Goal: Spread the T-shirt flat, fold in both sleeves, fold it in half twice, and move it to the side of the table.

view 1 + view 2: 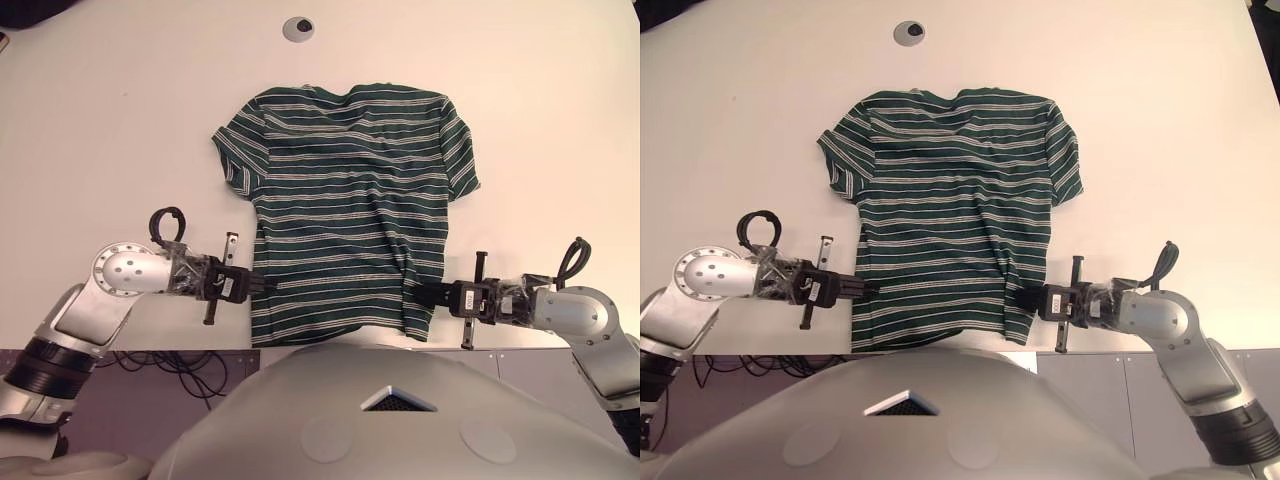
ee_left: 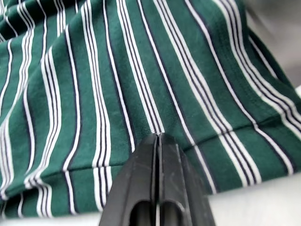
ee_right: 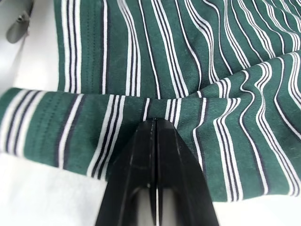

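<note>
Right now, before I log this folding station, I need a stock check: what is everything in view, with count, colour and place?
striped green T-shirt: one, dark green with white and dark stripes, spread on the middle of the table, collar far, hem at the near edge.
white table: one, white, under the shirt.
round grey disc: one, grey, set in the table top beyond the collar.
black cables: several, black, below the table's near edge, on the left.
left gripper: one, black, shut on the shirt's left side edge near the hem.
right gripper: one, black, shut on the shirt's right side edge near the hem.
</note>
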`<state>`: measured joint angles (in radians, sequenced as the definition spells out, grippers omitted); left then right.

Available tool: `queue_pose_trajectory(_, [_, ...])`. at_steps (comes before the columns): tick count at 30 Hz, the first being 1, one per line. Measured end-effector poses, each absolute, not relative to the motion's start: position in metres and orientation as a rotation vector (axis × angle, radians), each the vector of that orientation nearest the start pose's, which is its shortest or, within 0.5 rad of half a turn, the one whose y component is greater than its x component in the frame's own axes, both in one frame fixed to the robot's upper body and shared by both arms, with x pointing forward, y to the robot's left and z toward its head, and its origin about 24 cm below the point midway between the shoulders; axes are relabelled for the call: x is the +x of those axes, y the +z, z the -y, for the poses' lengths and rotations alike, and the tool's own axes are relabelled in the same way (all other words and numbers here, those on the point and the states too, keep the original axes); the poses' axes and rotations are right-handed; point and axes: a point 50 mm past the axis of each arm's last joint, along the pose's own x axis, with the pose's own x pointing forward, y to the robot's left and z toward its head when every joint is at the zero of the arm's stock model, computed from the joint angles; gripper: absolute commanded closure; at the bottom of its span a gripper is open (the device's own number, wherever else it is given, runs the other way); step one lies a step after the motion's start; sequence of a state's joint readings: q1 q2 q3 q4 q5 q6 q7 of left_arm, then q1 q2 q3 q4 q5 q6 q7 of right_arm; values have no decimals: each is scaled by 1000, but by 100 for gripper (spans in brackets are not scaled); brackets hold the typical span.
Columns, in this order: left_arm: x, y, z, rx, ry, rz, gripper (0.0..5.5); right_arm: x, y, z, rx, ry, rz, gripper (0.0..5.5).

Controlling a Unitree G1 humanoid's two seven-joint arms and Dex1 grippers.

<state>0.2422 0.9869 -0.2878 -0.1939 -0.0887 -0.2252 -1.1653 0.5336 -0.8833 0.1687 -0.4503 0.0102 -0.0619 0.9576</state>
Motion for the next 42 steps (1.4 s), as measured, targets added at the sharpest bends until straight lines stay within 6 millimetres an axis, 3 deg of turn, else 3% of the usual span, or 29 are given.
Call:
queue_pose_trajectory(13, [150,43,-224,708,-1543,-511,547,100,42,199,-576,1401,-521,550])
queue_pose_trajectory(21, [139,45,-234,612,-1534,-572,529,93,42,197,-520,1472,-540,550])
queue_pose_trajectory(24, [149,46,-241,556,-1442,-582,489,105,44,199,-498,1365,-482,550])
queue_pose_trajectory(27, [160,50,-253,486,-1349,-585,489,117,53,198,-474,1289,-382,550])
queue_pose_trajectory(30, [167,61,-252,305,-1281,-470,489,124,61,197,-419,1223,-294,550])
queue_pose_trajectory(35, [203,82,-257,58,-1006,-309,489,140,81,194,-298,1080,-98,550])
queue_pose_trajectory(38, [204,77,-256,41,-967,-332,489,146,78,186,-273,1064,-79,550])
queue_pose_trajectory(42, [243,72,-270,78,-667,-368,437,149,62,165,-256,1094,-88,550])
